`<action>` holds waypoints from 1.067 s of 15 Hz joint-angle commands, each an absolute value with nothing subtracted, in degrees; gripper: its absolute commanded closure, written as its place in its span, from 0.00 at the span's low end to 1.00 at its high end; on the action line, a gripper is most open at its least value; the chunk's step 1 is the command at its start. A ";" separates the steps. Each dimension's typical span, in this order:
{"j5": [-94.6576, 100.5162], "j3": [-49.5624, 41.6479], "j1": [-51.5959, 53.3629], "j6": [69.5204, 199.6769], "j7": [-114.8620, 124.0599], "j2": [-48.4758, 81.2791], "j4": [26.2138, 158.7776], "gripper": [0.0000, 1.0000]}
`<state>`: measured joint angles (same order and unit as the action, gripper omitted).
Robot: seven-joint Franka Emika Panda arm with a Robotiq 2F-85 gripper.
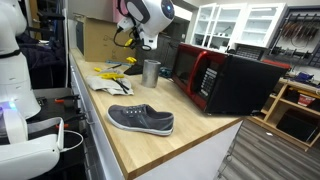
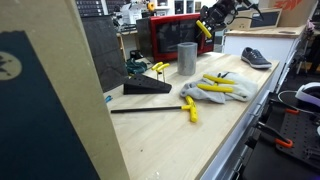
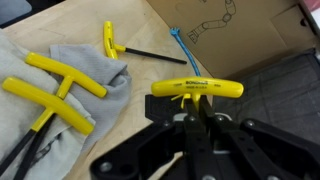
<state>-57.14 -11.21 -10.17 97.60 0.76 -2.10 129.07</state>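
The yellow T-handle hex key (image 3: 197,88) hangs in the air over the back of the wooden countertop (image 1: 170,150), beside the grey cloth (image 3: 112,90). Its shaft is pinched between the nearly shut fingers of the gripper (image 3: 198,118), with the handle crosswise beyond the fingertips.

The grip is on a thin, smooth shaft, so the key could probably twist or slide out if the handle knocks anything. The long handle sticks out on both sides of the fingers, and a sideways swing could catch the steel cup (image 1: 151,72), which stands near and looks easy to tip. A descent onto the cloth could land on the two loose T-handle keys (image 3: 65,75) lying there, or drag the cloth and shift them. Another key (image 3: 110,40) and a blue zip tie (image 3: 180,45) lie just off the cloth, close to the cardboard box (image 3: 240,35).

Room is tight toward the box at the back and toward the red microwave (image 1: 215,80) past the cup. The counter opens up toward the grey shoe (image 1: 141,120) and the front edge. In an exterior view a black wedge-shaped holder (image 2: 148,87) sits near the cloth, with bare wood around it.
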 commanded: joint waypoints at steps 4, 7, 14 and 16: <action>-64.71 -12.50 -12.04 96.32 4.05 1.71 125.56 0.98; -69.06 -12.27 -11.91 95.44 3.52 4.65 124.27 0.98; -76.30 -12.50 -13.04 90.45 2.21 12.18 120.94 0.98; -77.92 -12.55 -13.57 88.39 1.70 13.82 120.09 0.98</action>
